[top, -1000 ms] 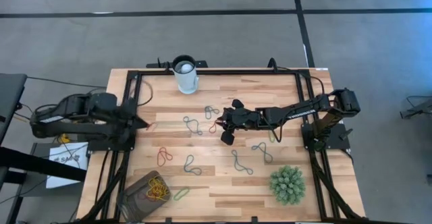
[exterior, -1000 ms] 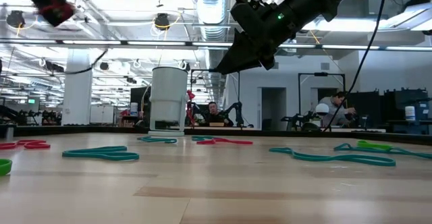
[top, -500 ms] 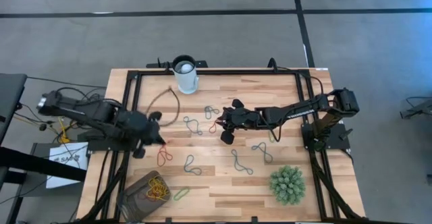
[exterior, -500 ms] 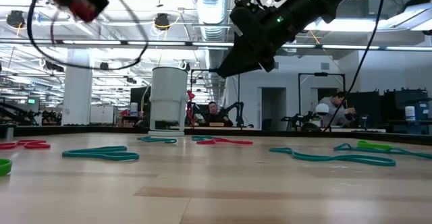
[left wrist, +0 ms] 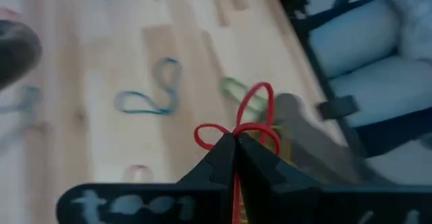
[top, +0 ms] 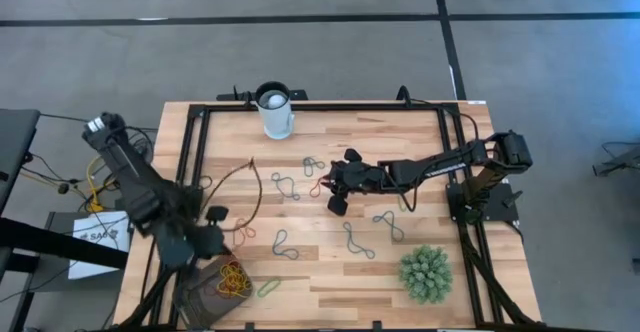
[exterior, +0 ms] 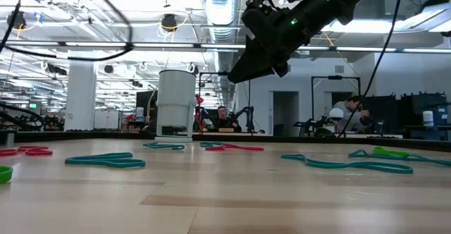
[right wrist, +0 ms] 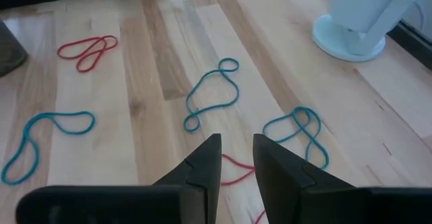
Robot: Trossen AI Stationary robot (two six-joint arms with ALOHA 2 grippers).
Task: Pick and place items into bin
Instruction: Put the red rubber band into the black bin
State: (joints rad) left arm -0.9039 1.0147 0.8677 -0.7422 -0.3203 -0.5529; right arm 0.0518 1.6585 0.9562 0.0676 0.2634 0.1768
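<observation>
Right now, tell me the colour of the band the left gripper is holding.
Red. The band pinched in the left gripper shows best in the left wrist view.

You're working on a pale wooden table [top: 420,132] with visible grain and a slight sheen. The bands [right wrist: 212,93] look thin, smooth and rubbery; the white cup [top: 275,112] looks like matt plastic.

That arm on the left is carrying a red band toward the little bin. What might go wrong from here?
Two things, I'd guess. The left gripper pinches the red band only by a small bit, so the loop could slip out short of the bin. The bin sits at the table's front left corner with a green band right beside it, so a drop slightly off could land on the wood or go off the edge.
</observation>
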